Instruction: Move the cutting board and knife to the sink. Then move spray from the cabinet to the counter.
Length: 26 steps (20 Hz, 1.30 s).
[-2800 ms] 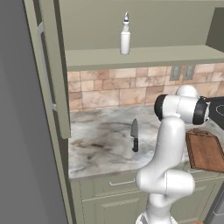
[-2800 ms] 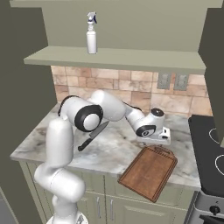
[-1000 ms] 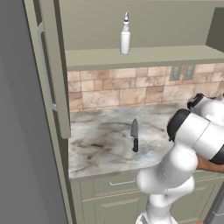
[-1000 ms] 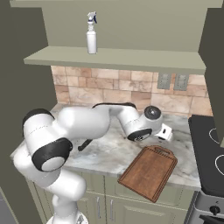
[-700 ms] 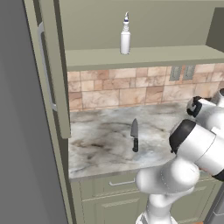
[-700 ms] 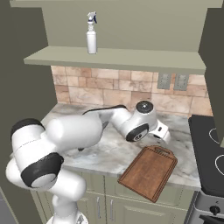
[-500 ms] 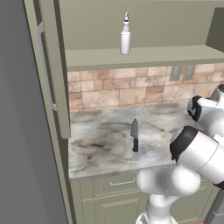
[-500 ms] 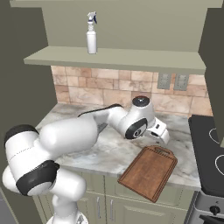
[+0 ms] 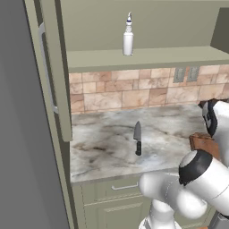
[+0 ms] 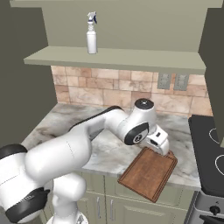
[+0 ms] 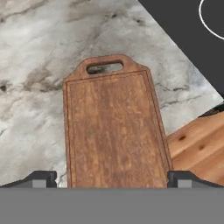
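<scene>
The reddish-brown cutting board (image 10: 148, 173) lies on the marble counter (image 10: 109, 153), and one corner overhangs the front edge. My gripper (image 10: 165, 151) hovers open just over its far end. In the hand view the cutting board (image 11: 113, 127) runs up the middle, handle loop at the top. The gripper (image 11: 113, 179) is over it, with one fingertip (image 11: 41, 178) outside each long edge. The knife (image 9: 138, 139) lies apart on the counter (image 9: 103, 138), blade pointing to the wall. The white spray (image 9: 128, 38) stands on the cabinet shelf (image 9: 147, 58), also seen as the spray (image 10: 91, 37). The sink is out of view.
A black stovetop (image 10: 210, 153) borders the counter on the right, close to the board. The stovetop (image 11: 183, 30) also fills the upper right of the hand view. A tall grey fridge (image 9: 22, 134) and an open cabinet door (image 9: 56, 76) stand at the left. Sage-green drawers (image 9: 112, 192) sit below.
The arm has swung right and lowered, bringing the hand down over the far end of the cutting board. The jaws stayed open. Knife, board and spray have not moved.
</scene>
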Tool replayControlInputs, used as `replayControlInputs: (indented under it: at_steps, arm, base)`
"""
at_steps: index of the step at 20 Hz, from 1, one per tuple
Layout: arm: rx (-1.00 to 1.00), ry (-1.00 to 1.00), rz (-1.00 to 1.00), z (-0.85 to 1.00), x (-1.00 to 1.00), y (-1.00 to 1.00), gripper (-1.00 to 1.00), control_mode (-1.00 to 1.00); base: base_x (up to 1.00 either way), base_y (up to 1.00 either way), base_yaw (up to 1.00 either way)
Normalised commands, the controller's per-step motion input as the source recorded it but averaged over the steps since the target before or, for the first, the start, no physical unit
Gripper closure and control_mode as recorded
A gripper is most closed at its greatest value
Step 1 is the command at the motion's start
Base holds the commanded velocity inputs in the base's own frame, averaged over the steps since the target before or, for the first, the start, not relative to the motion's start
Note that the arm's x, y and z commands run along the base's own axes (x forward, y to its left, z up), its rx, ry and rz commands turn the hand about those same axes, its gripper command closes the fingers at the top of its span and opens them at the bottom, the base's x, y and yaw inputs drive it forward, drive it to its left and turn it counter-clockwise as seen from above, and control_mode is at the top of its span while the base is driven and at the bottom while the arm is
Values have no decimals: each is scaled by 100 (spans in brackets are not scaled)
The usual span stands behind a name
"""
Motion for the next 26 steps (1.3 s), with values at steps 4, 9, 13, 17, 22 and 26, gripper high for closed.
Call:
replayControlInputs:
  at_steps: [4,9,13,17,22,26]
  arm:
    - [19,5,-13,8,-56,4,-100,-100]
    - [14,0,-17,9,-55,5,-100,-100]
    - [12,4,-27,14,-44,3,-100,-100]
    - [15,5,-28,4,-40,0,-100,-100]
    - [17,1,-26,-1,-48,0,-100,-100]
    - [27,-2,-27,-11,-53,0,-100,-100]
  base:
    - [0,0,0]
    - [0,0,0]
    - [0,0,0]
    - [0,0,0]
    - [0,0,0]
    - [0,0,0]
